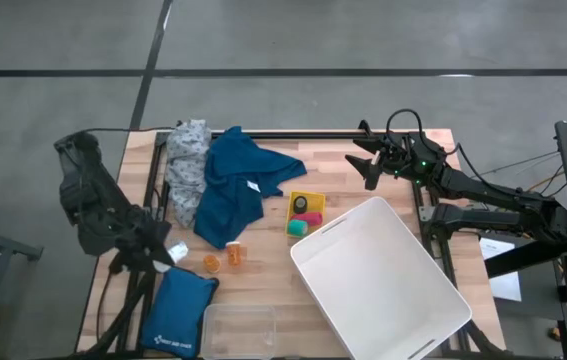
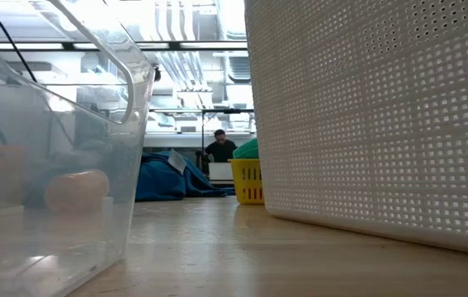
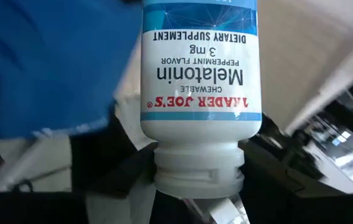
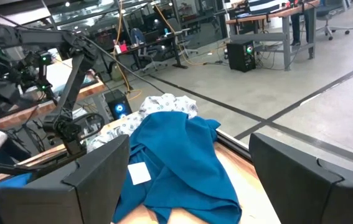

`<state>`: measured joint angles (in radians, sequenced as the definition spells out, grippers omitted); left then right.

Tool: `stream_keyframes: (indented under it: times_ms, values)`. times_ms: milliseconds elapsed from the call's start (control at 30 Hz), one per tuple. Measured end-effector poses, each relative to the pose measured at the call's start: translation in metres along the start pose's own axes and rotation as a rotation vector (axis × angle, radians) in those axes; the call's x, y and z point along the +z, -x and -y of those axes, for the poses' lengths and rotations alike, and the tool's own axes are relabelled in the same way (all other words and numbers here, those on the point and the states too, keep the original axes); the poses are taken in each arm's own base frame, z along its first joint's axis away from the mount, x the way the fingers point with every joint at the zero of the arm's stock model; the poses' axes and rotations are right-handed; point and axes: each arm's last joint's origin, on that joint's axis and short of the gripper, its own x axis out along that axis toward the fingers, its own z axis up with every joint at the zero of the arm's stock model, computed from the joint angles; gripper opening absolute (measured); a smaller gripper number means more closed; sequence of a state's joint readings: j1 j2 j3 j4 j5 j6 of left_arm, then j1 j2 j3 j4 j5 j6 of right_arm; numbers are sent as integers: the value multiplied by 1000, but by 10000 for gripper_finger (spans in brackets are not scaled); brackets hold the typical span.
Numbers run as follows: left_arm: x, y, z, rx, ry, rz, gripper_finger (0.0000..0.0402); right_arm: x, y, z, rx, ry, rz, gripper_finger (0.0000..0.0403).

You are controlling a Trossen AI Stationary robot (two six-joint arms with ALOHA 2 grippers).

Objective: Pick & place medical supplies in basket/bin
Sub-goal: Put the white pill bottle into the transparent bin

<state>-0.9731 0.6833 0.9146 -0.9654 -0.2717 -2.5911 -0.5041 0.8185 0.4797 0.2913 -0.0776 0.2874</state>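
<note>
Left hand (image 1: pixel 168 250) at worktop's near-left edge, clamped on small white bottle (image 3: pixel 200 93). Right hand (image 4: pixel 182 180) wide, far right, empty. White bin (image 1: pixel 383 280) looks empty; blue garment (image 1: pixel 233 185), orange pill bottles (image 1: pixel 225 258) left to place. Label legible only in left wrist view.

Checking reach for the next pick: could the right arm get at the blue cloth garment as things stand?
Probably yes. The right gripper hangs open at the table's far edge, and the blue cloth garment lies uncovered, with bare wood between. The small yellow basket sits off that line.
</note>
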Motion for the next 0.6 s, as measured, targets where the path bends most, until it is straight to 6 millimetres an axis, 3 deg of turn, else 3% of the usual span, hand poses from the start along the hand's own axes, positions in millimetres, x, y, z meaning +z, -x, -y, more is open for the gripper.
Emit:
stream_keyframes:
  times_ms: [267,600]
  values:
    - [-31,-11,15,-46,12,-130,194,0,0,0,0,0,0,325]
    - [-56,-57,29,-93,87,-147,194,0,0,0,0,0,-1,325]
